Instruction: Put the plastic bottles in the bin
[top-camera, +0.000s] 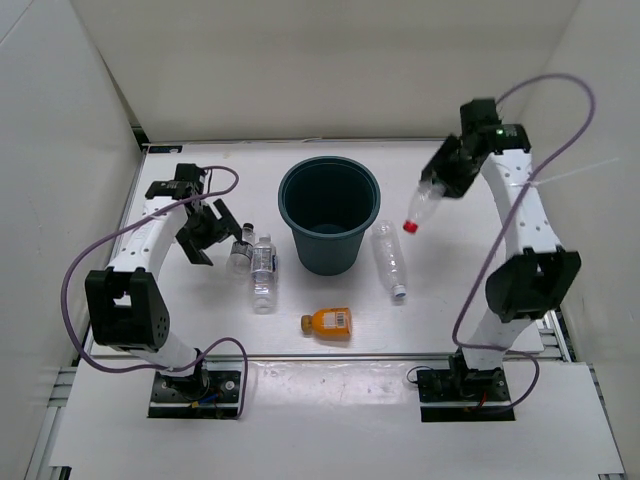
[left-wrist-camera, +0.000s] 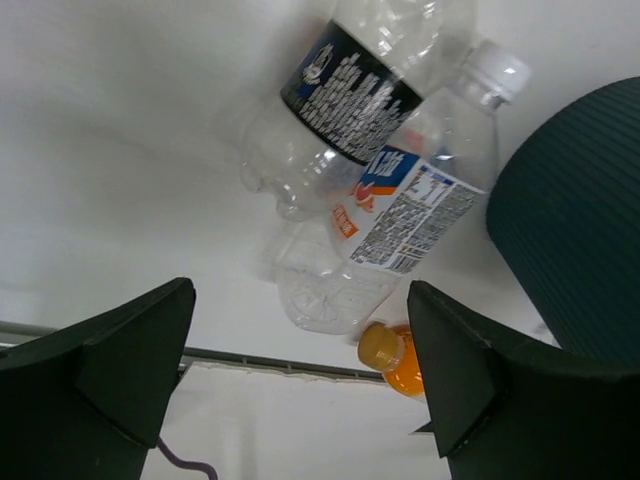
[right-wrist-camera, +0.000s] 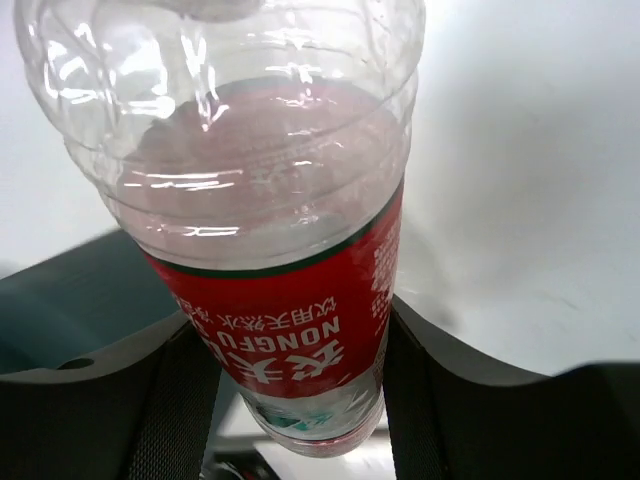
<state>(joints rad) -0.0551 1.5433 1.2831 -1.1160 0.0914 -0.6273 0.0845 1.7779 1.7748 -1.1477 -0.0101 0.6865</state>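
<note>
The dark teal bin (top-camera: 330, 214) stands at the table's middle. My right gripper (top-camera: 447, 178) is shut on the red-label bottle (top-camera: 422, 205), held in the air right of the bin, red cap pointing down-left; the label shows in the right wrist view (right-wrist-camera: 290, 330). My left gripper (top-camera: 207, 232) is open and empty, just left of two clear bottles (top-camera: 263, 270) lying side by side; they show in the left wrist view (left-wrist-camera: 400, 215). A third clear bottle (top-camera: 389, 259) lies right of the bin. The orange bottle (top-camera: 329, 321) lies in front of it, and its cap shows in the left wrist view (left-wrist-camera: 390, 355).
White walls enclose the table on three sides. The bin's ribbed side (left-wrist-camera: 575, 230) is at the right edge of the left wrist view. Cables loop from both arms. The table's front edge rail (left-wrist-camera: 260, 362) runs below the clear bottles in the left wrist view.
</note>
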